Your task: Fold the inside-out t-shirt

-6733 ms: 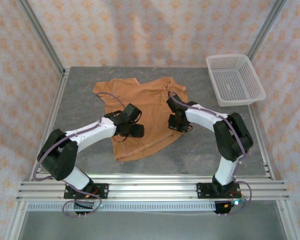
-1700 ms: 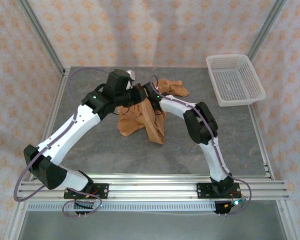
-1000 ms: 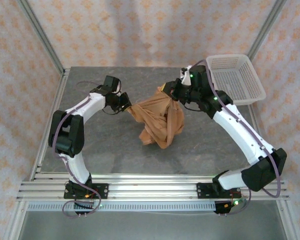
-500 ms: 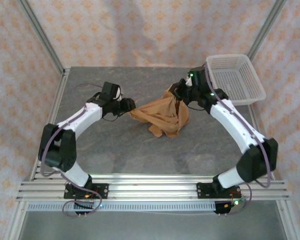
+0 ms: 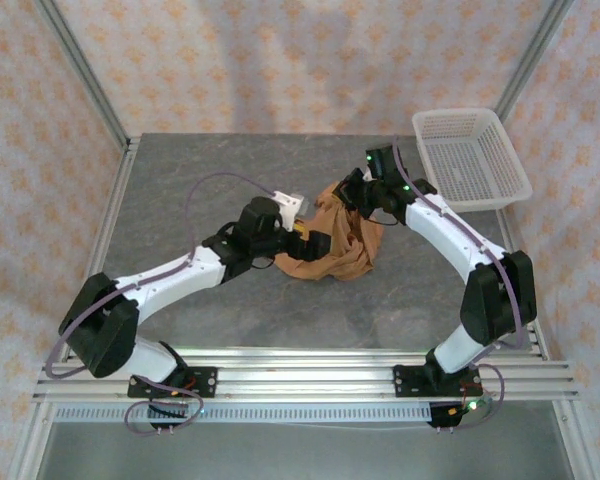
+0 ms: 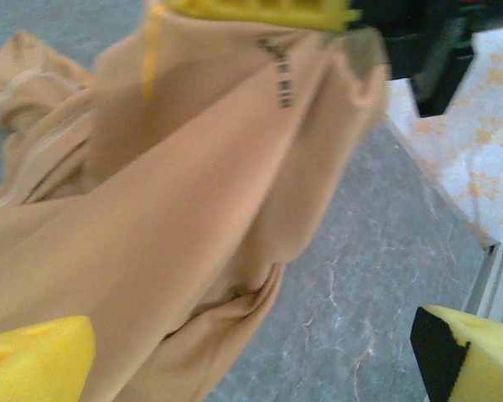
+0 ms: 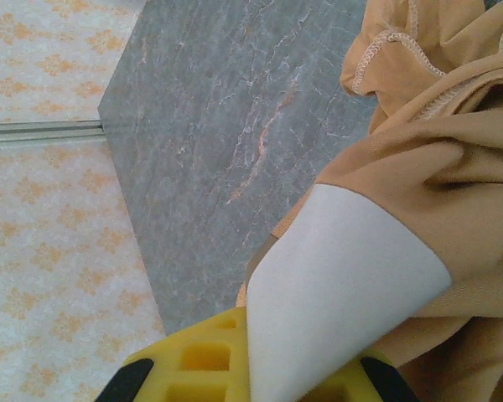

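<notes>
Though limp, t-shirt (image 5: 338, 250) in right gripper (image 5: 350, 196)

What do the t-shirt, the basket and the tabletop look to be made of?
The t-shirt: soft matte orange-tan cloth; it drapes, wrinkles, shows stitched seams. The basket: probably rigid white plastic, moulded mesh of holes. The tabletop: matte grey stone-look surface with pale veins; real stone or printed sheet, unclear.

The white-shelled left arm (image 5: 170, 285) and right arm (image 5: 450, 235), black at the joints, stand on black bases (image 5: 175, 380) bolted to a silver aluminium rail (image 5: 300, 372). Thin purple cables (image 5: 220, 178) loop beside each; green lights (image 5: 368, 157) dot the right arm. Yellow pads (image 6: 33, 356) tip the left hand (image 6: 251, 364) and right hand (image 7: 256, 368).
</notes>
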{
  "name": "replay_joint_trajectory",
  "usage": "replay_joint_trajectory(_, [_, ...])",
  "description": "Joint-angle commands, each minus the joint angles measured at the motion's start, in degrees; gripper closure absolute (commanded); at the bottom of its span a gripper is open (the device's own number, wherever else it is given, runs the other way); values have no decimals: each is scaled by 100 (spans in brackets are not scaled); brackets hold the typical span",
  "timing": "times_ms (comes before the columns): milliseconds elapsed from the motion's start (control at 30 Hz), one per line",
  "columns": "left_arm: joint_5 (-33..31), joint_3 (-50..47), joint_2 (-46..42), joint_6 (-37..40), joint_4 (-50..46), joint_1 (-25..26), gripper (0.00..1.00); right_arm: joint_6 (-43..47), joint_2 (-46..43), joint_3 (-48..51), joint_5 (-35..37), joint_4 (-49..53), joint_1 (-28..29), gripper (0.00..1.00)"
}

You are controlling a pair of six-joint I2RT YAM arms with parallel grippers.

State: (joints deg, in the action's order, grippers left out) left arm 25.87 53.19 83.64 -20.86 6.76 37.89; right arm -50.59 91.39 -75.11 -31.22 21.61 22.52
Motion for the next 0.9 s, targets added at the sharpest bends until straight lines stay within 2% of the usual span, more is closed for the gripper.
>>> replay_joint_trajectory(0, [-317, 318, 430, 101, 718, 207, 0, -85, -201, -67, 138, -104, 46, 100])
replay_joint_trajectory(133, [-649, 719, 913, 87, 625, 505, 0, -125, -175, -102, 127, -125, 51, 100])
replay_joint_trajectory(267, [-1005, 1170, 1445, -100, 417, 523, 3, -162, -183, -146, 118, -144, 86, 100])
replay_joint_trajectory(300, [-1068, 1280, 1562, -136, 382, 518, 12, -155, -198, -143, 121, -131, 87, 100])
replay_joint_trajectory(333, [-1069, 1359, 1620, -153, 334, 510, 27, -133, -216, -143, 138, -103, 90, 100])
replay_joint_trajectory(433, [-1053, 1658, 1605, -210, -107, 444, 96, 112, -253, -155, 292, 161, 48, 100])
replay_joint_trajectory(500, [-1059, 1704, 1391, -167, -371, 389, 100, 371, -245, -132, 402, 398, -46, 99])
replay_joint_trajectory(533, [-1014, 1679, 1238, -140, -462, 341, 100, 573, -221, -131, 432, 541, -116, 89])
replay_joint_trajectory(567, [-976, 1648, 1066, -137, -551, 272, 100, 804, -181, -168, 502, 814, -190, 71])
replay_joint_trajectory(633, [-842, 1590, 767, -200, -665, 120, 100, 1296, -144, -283, 888, 1413, -234, 44])
replay_joint_trajectory(667, [-745, 1555, 633, -252, -708, 36, 100, 1501, -153, -290, 1112, 1653, -236, 40])
replay_joint_trajectory(733, [-558, 1481, 445, -357, -720, -95, 100, 1688, -279, -165, 1443, 1837, -240, 38])
replay_joint_trajectory(867, [-205, 1366, 252, -584, -635, -262, 100, 1664, -612, 313, 1445, 1675, -223, 40])
